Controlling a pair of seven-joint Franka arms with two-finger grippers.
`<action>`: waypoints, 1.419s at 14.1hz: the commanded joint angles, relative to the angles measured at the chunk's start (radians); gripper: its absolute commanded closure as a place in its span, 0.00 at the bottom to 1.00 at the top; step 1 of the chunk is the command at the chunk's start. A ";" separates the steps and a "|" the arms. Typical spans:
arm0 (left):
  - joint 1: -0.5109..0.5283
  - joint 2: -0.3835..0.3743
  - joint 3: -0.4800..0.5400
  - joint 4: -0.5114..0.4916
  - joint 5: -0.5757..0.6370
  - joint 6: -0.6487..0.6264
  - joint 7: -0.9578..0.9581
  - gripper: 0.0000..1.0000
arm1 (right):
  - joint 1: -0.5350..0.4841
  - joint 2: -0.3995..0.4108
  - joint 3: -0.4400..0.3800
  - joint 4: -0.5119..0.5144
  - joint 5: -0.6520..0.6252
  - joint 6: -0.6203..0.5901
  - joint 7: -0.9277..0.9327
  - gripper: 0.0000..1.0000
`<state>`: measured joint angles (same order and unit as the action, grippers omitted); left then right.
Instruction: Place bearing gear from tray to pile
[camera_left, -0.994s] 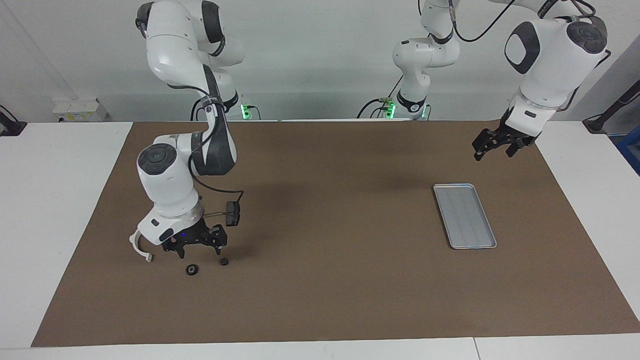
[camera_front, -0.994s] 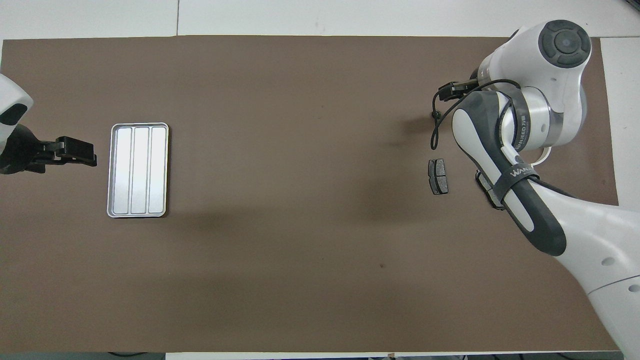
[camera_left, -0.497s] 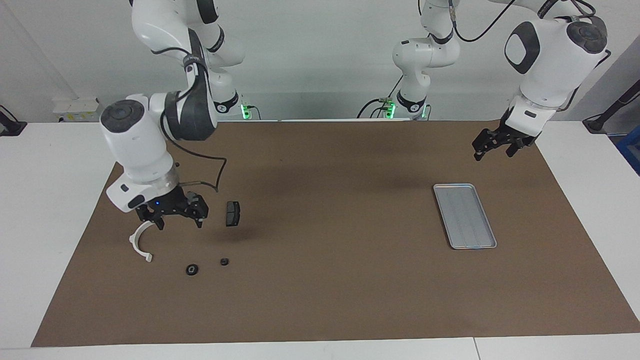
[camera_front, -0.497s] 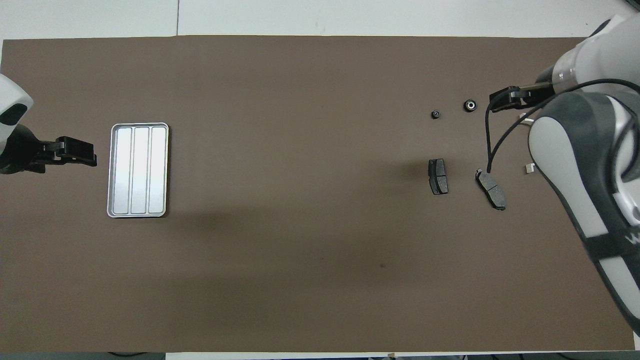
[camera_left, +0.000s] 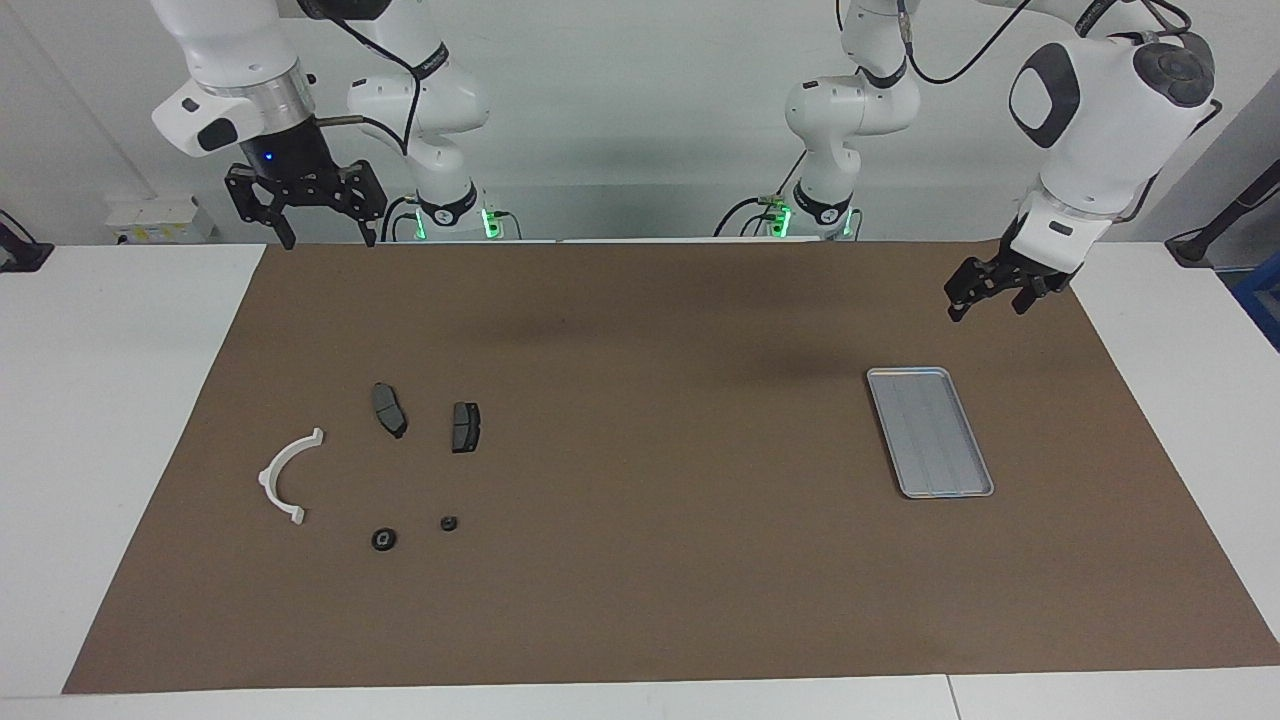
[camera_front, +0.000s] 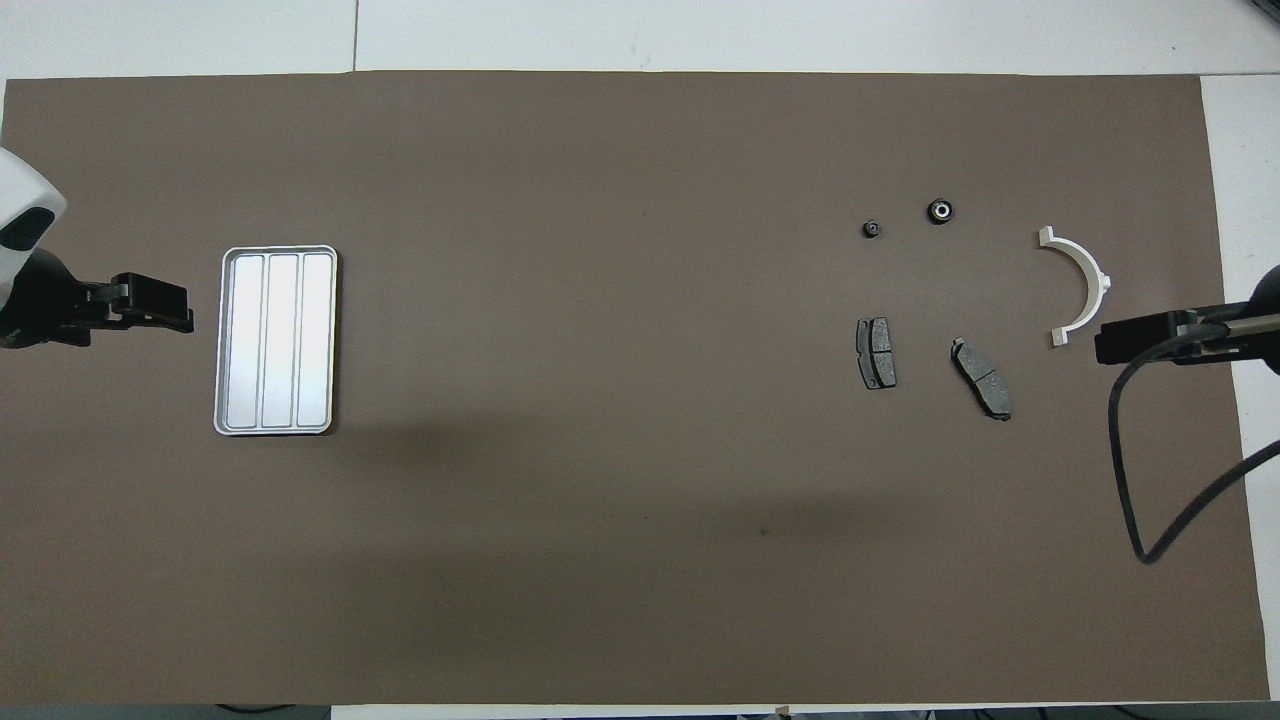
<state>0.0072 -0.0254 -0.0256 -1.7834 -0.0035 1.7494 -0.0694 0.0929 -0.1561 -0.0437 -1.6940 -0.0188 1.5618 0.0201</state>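
The silvery ribbed tray (camera_left: 930, 432) lies empty toward the left arm's end of the mat; it also shows in the overhead view (camera_front: 277, 340). The pile lies toward the right arm's end: a white half-ring bracket (camera_left: 285, 476), two dark brake-pad pieces (camera_left: 389, 409) (camera_left: 465, 426), and two small black round bearing parts (camera_left: 384, 539) (camera_left: 449, 522), farther from the robots than the pads. My right gripper (camera_left: 320, 236) hangs high over the mat's edge by its base, open and empty. My left gripper (camera_left: 988, 310) waits open over bare mat by the tray's long side.
A brown mat (camera_left: 660, 600) covers most of the white table. In the overhead view the bracket (camera_front: 1080, 285), the pads (camera_front: 876, 353) (camera_front: 982, 378) and the round parts (camera_front: 940, 210) (camera_front: 872, 229) lie apart from one another.
My right gripper rose from just above the two small round parts and drew back high toward its base, empty. This uncovered the bracket and the second pad. The left arm stayed still.
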 joint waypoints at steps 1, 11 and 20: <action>0.002 -0.005 0.001 0.010 -0.010 -0.008 0.016 0.00 | -0.030 0.007 0.007 0.014 0.036 -0.044 -0.019 0.00; 0.002 -0.004 0.001 0.010 -0.010 -0.008 0.016 0.00 | -0.055 0.020 0.007 0.028 0.037 -0.074 -0.016 0.00; 0.002 -0.005 0.001 0.010 -0.010 -0.008 0.016 0.00 | -0.047 0.016 0.007 0.019 0.020 0.004 -0.014 0.00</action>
<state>0.0072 -0.0254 -0.0256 -1.7833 -0.0035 1.7494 -0.0693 0.0522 -0.1454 -0.0412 -1.6800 -0.0060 1.5418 0.0201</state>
